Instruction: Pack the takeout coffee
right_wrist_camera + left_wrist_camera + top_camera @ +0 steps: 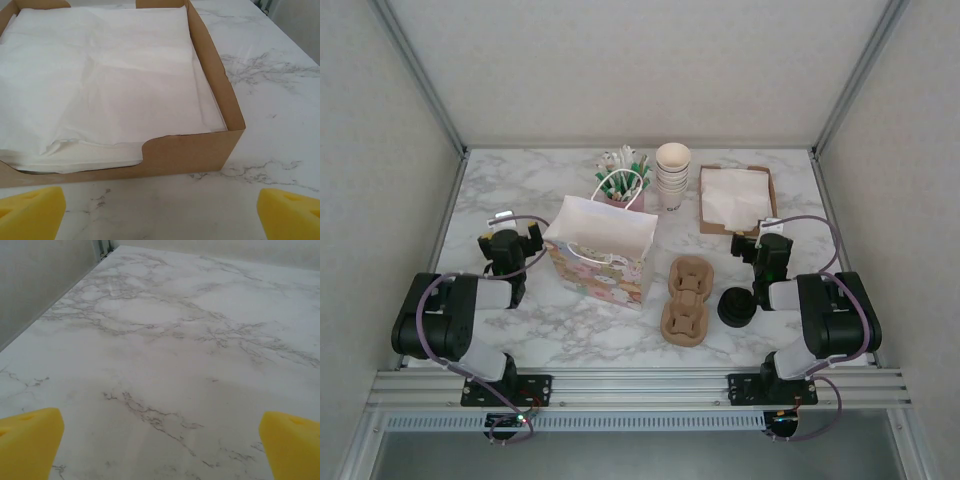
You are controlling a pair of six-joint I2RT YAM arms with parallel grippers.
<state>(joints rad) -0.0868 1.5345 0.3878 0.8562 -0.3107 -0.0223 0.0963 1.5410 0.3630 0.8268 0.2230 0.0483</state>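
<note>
Lids: loose black cup lids, stacked on the marble table (520, 180), near the front edge, just right of the pulp cup carrier (685, 298) and close beside the right arm.
Axis: vertical; round from above, so no favoured side for a pinch.
Bearing from right claw: right gripper (763, 237) aimed away, at the cardboard napkin box (220, 100); lids behind it and slightly left, back toward the arm's base.
Right claw state: yellow pads (30, 210) spread wide, nothing between them.
Left claw: left gripper (520, 235) on the far side of the paper bag (600, 255), well apart from the lids; pads (27, 440) spread over bare marble, holding nothing.
Nearer arm: right, clearly; bag and carrier both between the left arm and the lids.
Coming move, as judged: draw the right claw back and swing it round onto the lids; a tight fold so close to its own base.
Onward: carrier just beside the lids, bag beyond it, mouth open upward.
</note>
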